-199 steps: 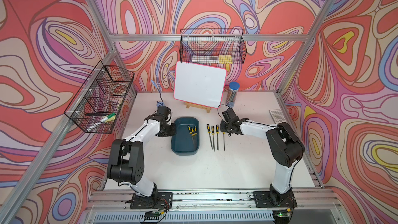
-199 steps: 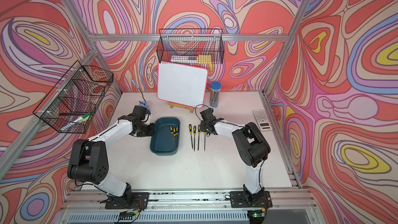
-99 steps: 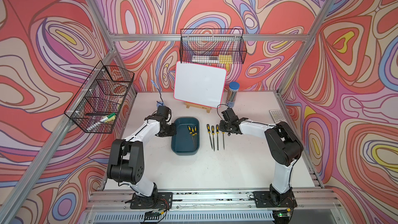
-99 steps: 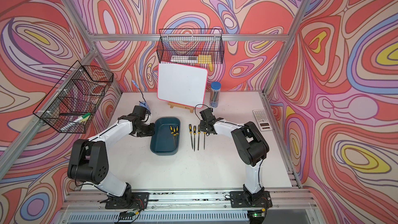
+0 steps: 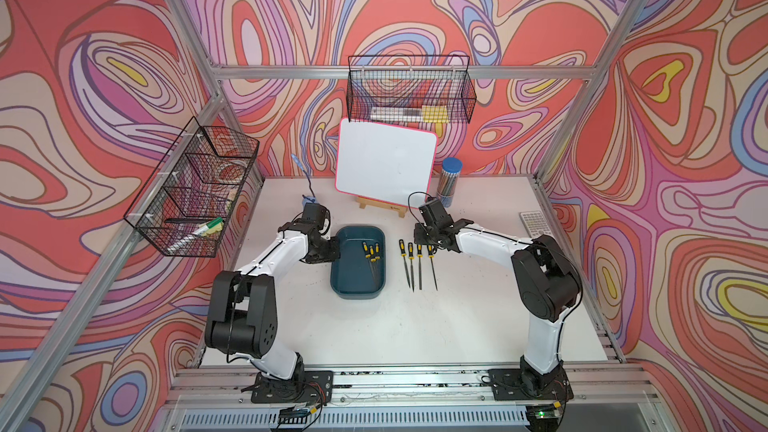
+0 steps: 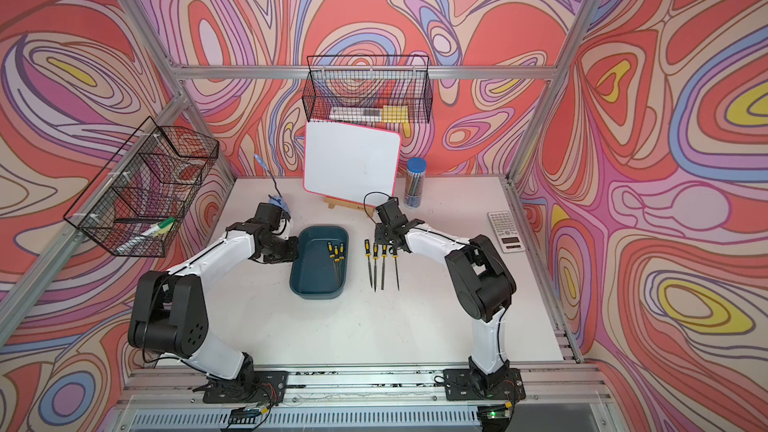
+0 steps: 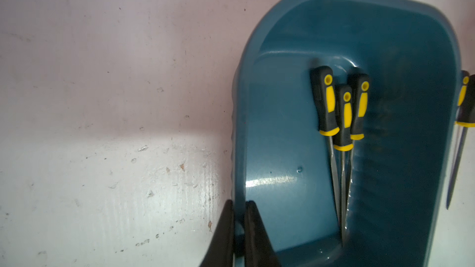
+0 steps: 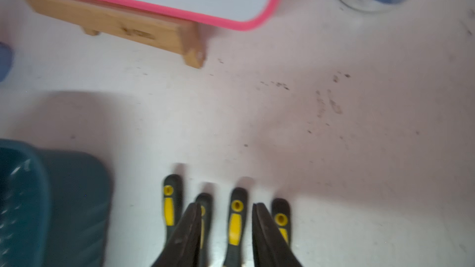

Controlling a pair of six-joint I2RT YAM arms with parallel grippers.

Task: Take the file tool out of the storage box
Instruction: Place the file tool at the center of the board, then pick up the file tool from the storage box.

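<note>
Yellow-black files (image 5: 371,256) lengthwise in storage box (image 5: 352,281), tips frontward; left hand (image 7: 239,205) clamps rim, right hand (image 8: 226,206) apart

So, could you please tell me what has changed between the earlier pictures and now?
The right gripper has opened, releasing the black-and-yellow-handled file between its jaws; it lies among four on the white table. The left gripper stays shut on the rim of the dark teal plastic storage box, three files remain inside, and nothing else moved.
</note>
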